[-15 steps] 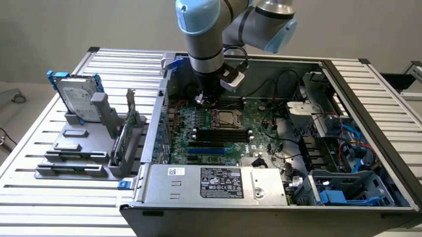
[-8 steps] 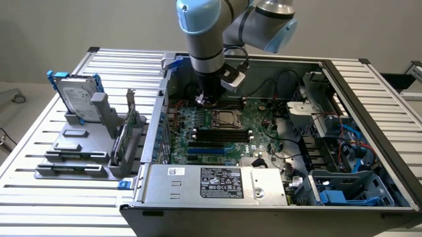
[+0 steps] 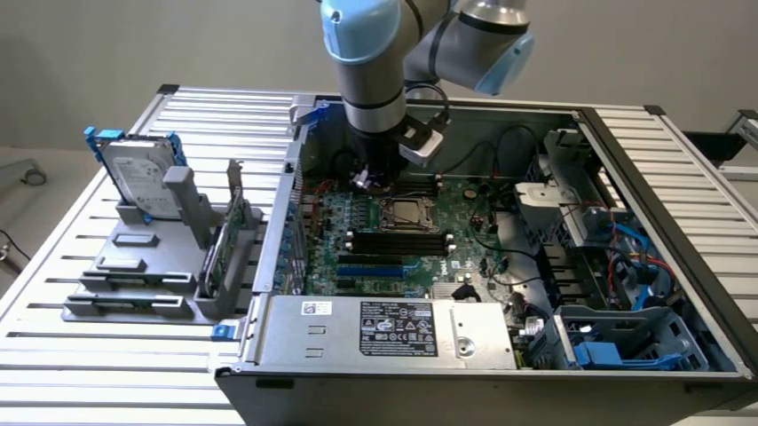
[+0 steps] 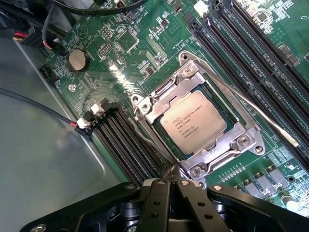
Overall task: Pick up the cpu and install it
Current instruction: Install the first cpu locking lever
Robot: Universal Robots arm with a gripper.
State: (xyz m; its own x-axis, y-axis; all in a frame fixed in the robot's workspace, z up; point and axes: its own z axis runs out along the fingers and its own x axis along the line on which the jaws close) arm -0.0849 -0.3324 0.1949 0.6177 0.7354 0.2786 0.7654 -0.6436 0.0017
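Ext view, L to R, all placed vs the socket frame [image 3: 389,213].

- Well to its left, outside the case [image 3: 663,160]: hard drive [image 3: 133,177] w/ blue brackets, standing upright in a grey rack [image 3: 130,275] on the slatted table [image 3: 71,355].
- Closer in: motherboard [image 3: 355,240], green, lying flat in the open case, frame near its middle.
- Gripper [image 3: 367,182] hangs off the arm [image 3: 373,80], just left of the frame in the exterior view and a bit farther back.
- Nearer the camera than the frame: power supply [image 3: 391,328], label up.
- Right of the frame: cables, then blue drive brackets [image 3: 616,346] in the case corner.

Wrist view, for you to check:

- cpu [image 4: 193,121] sits inside the frame, silver top w/ print facing up, metal rim around its edges.
- Thin lever [image 4: 251,108] runs along one side of the frame. Can't tell if latched.
- Fingers [image 4: 159,203] black, pressed together, nothing between them. Tips sit just beside a frame corner, apart from the cpu.
- Memory slots [image 4: 125,140] flank the frame. Coin cell [image 4: 77,60] well apart.
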